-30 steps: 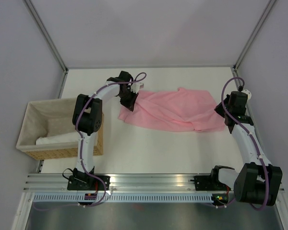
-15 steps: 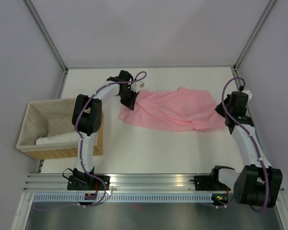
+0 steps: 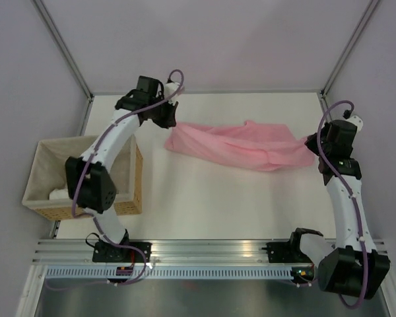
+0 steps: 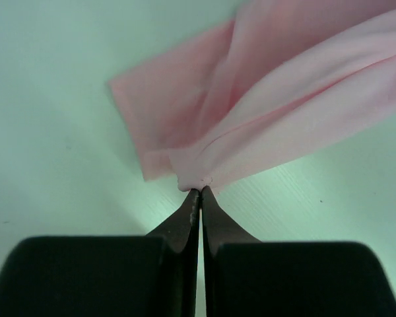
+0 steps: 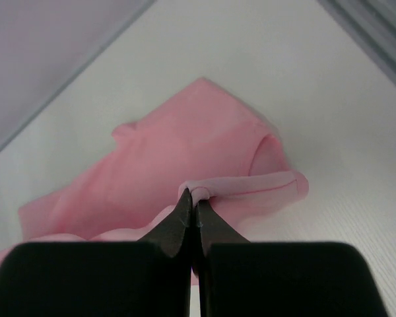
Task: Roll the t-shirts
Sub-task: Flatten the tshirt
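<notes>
A light-pink t-shirt (image 3: 241,146) is held up at its near edge by my two grippers, sagging in folds, its back part still lying on the white table. My left gripper (image 3: 171,125) is shut on the shirt's left end; in the left wrist view the fingertips (image 4: 199,192) pinch a bunched corner of the t-shirt (image 4: 284,86). At the right, my right gripper (image 3: 312,142) is shut on the other end; the right wrist view shows its tips (image 5: 193,195) clamped on a hemmed edge of the t-shirt (image 5: 185,158).
A wicker basket (image 3: 38,205) with a cloth liner and white fabric inside stands at the left table edge, under the left arm. Metal frame posts (image 3: 63,46) rise at the back corners. An aluminium rail (image 3: 211,249) runs along the near edge.
My left gripper closed on the shirt's left end and lifted it up and back. The right gripper rose too. The shirt's near edge was raised between them, while its back part stayed on the table.
</notes>
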